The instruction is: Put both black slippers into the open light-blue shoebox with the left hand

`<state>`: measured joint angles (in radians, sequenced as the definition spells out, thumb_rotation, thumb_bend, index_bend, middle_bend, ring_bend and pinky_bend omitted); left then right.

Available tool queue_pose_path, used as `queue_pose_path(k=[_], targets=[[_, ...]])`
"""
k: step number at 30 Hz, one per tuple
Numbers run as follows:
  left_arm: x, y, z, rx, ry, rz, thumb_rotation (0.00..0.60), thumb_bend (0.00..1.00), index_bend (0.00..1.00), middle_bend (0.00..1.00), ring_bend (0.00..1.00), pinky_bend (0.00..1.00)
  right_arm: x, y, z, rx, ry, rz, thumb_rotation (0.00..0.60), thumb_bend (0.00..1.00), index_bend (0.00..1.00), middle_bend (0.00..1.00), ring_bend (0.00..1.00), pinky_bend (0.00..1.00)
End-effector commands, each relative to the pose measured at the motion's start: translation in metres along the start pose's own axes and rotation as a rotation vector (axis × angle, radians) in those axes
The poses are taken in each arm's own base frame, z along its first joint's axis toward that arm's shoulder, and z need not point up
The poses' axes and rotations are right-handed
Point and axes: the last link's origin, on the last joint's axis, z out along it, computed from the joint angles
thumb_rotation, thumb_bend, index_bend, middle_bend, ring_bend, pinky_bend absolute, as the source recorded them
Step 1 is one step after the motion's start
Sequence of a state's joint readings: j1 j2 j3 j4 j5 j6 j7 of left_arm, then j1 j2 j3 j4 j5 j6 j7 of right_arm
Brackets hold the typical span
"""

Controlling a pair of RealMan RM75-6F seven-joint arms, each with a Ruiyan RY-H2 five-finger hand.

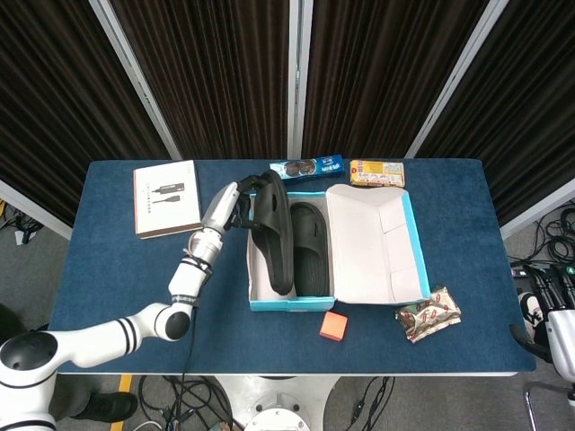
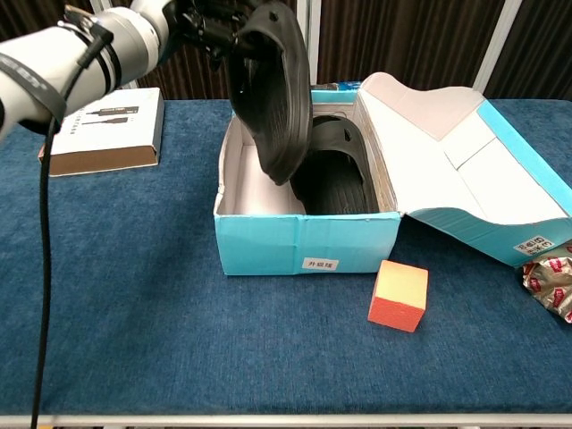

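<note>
Over shoebox (image 1: 262,301): left hand (image 2: 207,25), fingers clamped round slipper (image 2: 273,85), tilted on edge.
Right hand (image 1: 559,334) visible only from head view; grip unreadable.

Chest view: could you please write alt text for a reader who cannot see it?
The robot's left hand holds a black rubber slipper, tilted, above the open light-blue cardboard shoebox, where a second black slipper already lies. An orange cube sits on the blue table.

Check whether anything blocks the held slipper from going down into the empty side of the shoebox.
Nothing visible does. The left robot hand holds the slipper tilted over the shoebox, whose lid lies open to the right. The other slipper fills the right side only; the left floor is bare.
</note>
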<state>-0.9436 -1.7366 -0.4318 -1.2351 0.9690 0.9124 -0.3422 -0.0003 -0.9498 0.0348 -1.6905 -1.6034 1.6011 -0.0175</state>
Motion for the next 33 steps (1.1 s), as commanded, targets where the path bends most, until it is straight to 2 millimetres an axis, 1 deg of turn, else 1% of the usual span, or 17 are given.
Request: queue_pose_path(k=[1, 6, 17, 27, 29, 31, 33], targets=[[-0.012, -0.01, 0.001, 0.012, -0.008, 0.025, 0.6, 0.0, 0.57, 0.63, 0.77, 0.7, 0.0, 0.0, 0.0, -0.004, 0.001, -0.001, 0.6, 0.1, 0.05, 0.14, 0.04, 0.13], [-0.019, -0.022, 0.0, 0.017, -0.005, 0.048, 0.6, 0.0, 0.56, 0.62, 0.76, 0.69, 0.0, -0.001, 0.0, -0.002, -0.001, -0.001, 0.6, 0.1, 0.05, 0.14, 0.04, 0.13], [-0.036, -0.044, -0.003, 0.016, -0.032, 0.174, 0.6, 0.0, 0.54, 0.6, 0.66, 0.64, -0.001, -0.002, 0.0, -0.002, -0.003, -0.001, 0.6, 0.1, 0.05, 0.14, 0.04, 0.13], [-0.047, -0.051, -0.003, 0.016, -0.054, 0.298, 0.6, 0.0, 0.51, 0.56, 0.55, 0.6, 0.0, -0.001, -0.001, -0.006, -0.001, -0.002, 0.6, 0.1, 0.05, 0.14, 0.04, 0.13], [-0.049, -0.051, -0.003, 0.022, -0.061, 0.324, 0.6, 0.0, 0.5, 0.54, 0.53, 0.59, 0.0, -0.001, -0.001, -0.007, -0.001, -0.002, 0.6, 0.1, 0.05, 0.14, 0.04, 0.13], [-0.05, -0.051, -0.003, 0.025, -0.065, 0.342, 0.6, 0.0, 0.46, 0.5, 0.5, 0.58, 0.0, -0.001, -0.001, -0.007, 0.0, -0.002, 0.6, 0.1, 0.05, 0.14, 0.04, 0.13], [-0.052, -0.05, -0.003, 0.025, -0.065, 0.348, 0.6, 0.0, 0.37, 0.4, 0.42, 0.56, 0.0, -0.001, -0.001, -0.008, 0.0, -0.003, 0.6, 0.1, 0.05, 0.14, 0.04, 0.13]])
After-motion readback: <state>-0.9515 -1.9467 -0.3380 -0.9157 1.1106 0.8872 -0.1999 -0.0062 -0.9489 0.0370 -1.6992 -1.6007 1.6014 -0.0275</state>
